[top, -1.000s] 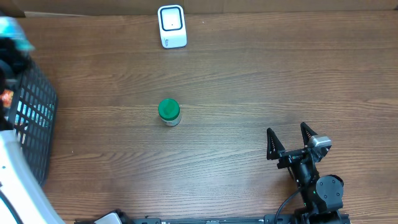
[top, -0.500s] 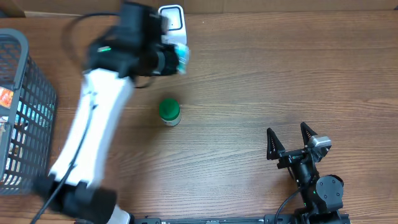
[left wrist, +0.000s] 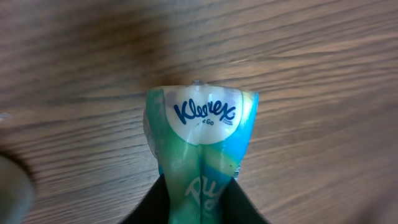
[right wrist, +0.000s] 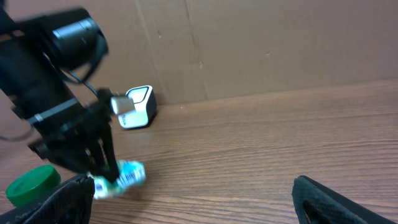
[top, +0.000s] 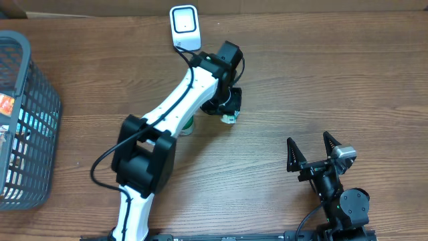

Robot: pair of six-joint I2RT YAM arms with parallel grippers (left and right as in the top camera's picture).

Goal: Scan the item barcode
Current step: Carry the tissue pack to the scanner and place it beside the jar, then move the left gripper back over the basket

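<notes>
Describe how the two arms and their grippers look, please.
The left arm has white links, black joints and a black cable along it; the left gripper is black. The right arm is all black, with a grey block near the right gripper, whose two fingers are black, pointed and ridged.

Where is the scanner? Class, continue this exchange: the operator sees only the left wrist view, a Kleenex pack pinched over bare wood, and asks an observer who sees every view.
Observer: In the overhead view the scanner stands at the far edge of the table, beyond the left gripper and to its left.
Operator: Is anything near the tissue pack?
Observer: A green-lidded jar stands on its left, apart from it.
Operator: And the other arm?
Observer: The right gripper sits open near the front edge, holding nothing.
</notes>
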